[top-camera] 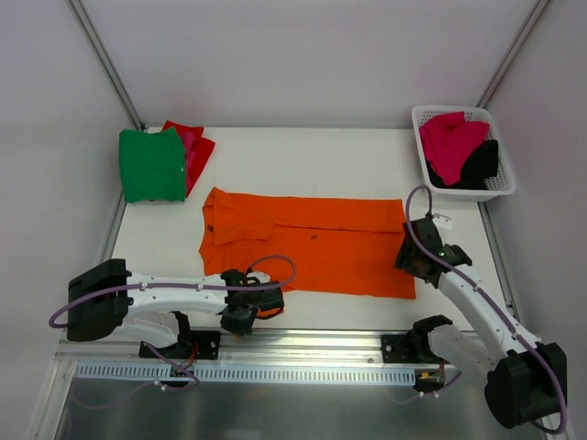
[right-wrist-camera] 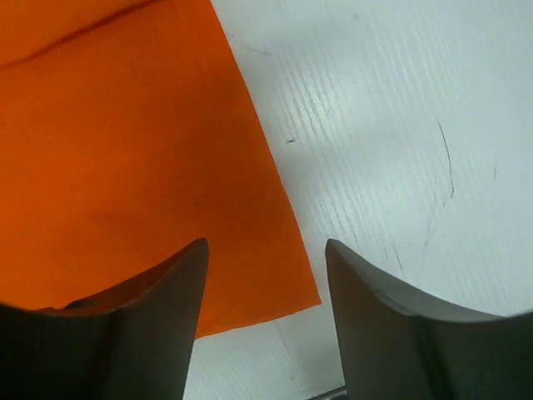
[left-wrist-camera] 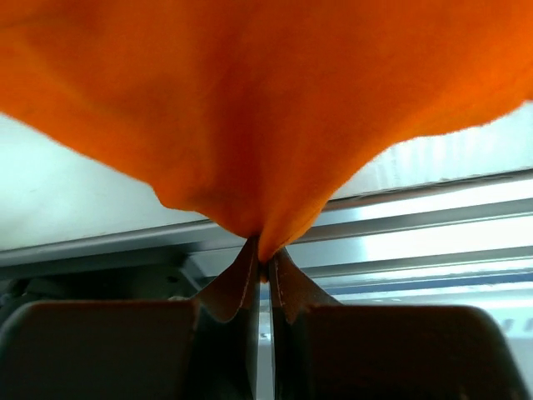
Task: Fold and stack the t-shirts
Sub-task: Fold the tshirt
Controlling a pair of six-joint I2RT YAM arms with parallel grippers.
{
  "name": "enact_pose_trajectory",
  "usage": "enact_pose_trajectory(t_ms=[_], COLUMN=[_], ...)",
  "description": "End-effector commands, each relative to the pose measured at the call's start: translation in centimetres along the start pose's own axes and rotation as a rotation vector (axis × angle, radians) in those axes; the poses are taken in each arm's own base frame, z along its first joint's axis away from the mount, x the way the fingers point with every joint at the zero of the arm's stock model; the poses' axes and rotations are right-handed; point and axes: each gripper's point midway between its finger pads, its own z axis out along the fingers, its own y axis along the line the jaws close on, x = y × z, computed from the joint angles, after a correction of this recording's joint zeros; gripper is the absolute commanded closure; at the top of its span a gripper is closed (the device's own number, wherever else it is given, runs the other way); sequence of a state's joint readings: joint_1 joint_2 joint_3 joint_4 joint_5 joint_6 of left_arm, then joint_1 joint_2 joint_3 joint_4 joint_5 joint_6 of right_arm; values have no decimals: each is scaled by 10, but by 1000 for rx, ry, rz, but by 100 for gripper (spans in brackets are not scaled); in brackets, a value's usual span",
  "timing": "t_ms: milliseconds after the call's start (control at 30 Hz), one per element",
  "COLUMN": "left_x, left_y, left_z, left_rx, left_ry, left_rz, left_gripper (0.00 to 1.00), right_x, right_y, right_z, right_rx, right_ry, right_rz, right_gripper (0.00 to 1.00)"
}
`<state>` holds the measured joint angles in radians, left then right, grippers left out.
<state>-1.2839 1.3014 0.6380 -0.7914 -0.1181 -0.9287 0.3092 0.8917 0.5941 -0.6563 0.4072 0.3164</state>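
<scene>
Step in hand: folding the orange t-shirt (top-camera: 307,243), which lies spread flat across the middle of the table (top-camera: 367,156); I'd judge the near hem is about to be carried over toward the far edge
Left gripper (top-camera: 240,310): clenched tight on the near-left corner of the orange cloth; in its own wrist view the fabric (left-wrist-camera: 266,108) is pinched right between the fingertips and drapes above them
Right gripper (right-wrist-camera: 262,275): jaws apart, nothing between them; it hangs over the near-right corner of the shirt (right-wrist-camera: 125,167), one finger over orange, the other over bare white tabletop
Shirt against the right gripper: the corner sits just beneath and between the jaws, not gripped
How to do it well: the right side needs a firm bite on that corner before either arm lifts, I reckon; lifting on the left alone would drag the shirt askew. Both corners should rise together and travel level so the fold line stays straight
Other t-shirts: green t-shirt (top-camera: 152,163) folded on the red t-shirt (top-camera: 200,147) at the far-left corner; pink t-shirt (top-camera: 451,139) and black t-shirt (top-camera: 481,165) wait in the basket (top-camera: 424,115) at the far-right corner
</scene>
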Motion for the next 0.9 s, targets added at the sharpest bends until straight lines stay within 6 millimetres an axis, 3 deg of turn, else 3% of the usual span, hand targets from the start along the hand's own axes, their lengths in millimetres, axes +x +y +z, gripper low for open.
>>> enact_pose_trajectory(t_ms=[0,200,400,567,867], left_x=[3,2,0,-3,0], left_y=[25,27,26,24,24], left_z=[-6,-8,-9,-10,-8], left_rx=[-96,-96,-95,-99,-103], left_ry=[-16,-30,-34,-40,-24], left_rz=[8,-5,-5,6,4], left_gripper=[100,100,100,100,100], right_x=[4,20,30,43,58], right_y=[-6,-4,-15,-18,-3], right_z=[5,15,3,3,13], right_rx=[62,67,38,-5,-24], right_ry=[39,89,11,-15,86], right_rz=[-5,27,220,312,332], right_gripper=[36,34,56,55,51])
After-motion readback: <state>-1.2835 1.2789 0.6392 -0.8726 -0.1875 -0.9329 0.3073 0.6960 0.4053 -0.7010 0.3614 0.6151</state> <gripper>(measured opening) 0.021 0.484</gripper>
